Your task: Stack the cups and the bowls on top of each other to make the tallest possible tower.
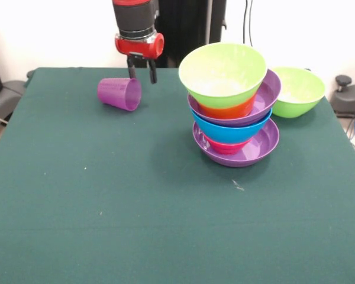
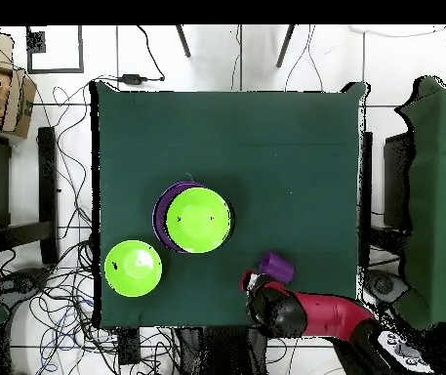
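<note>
The tower (image 1: 234,112) stands right of centre: a wide purple bowl (image 1: 261,145) at the base, then red-pink, blue, a second purple, orange, and a lime green bowl (image 1: 222,72) on top, leaning slightly. From overhead the tower (image 2: 197,220) shows its green top. A translucent purple cup (image 1: 120,93) lies on its side at the far left, also seen from above as the cup (image 2: 277,266). My gripper (image 1: 141,70) hangs just behind and right of the cup, its fingers open and apart from it, holding nothing. The yellow cup is out of view.
A second lime green bowl (image 1: 297,90) sits alone on the table behind and right of the tower, seen overhead as the bowl (image 2: 133,268). The green table cloth (image 1: 106,207) spreads toward the front. Cables and chairs surround the table.
</note>
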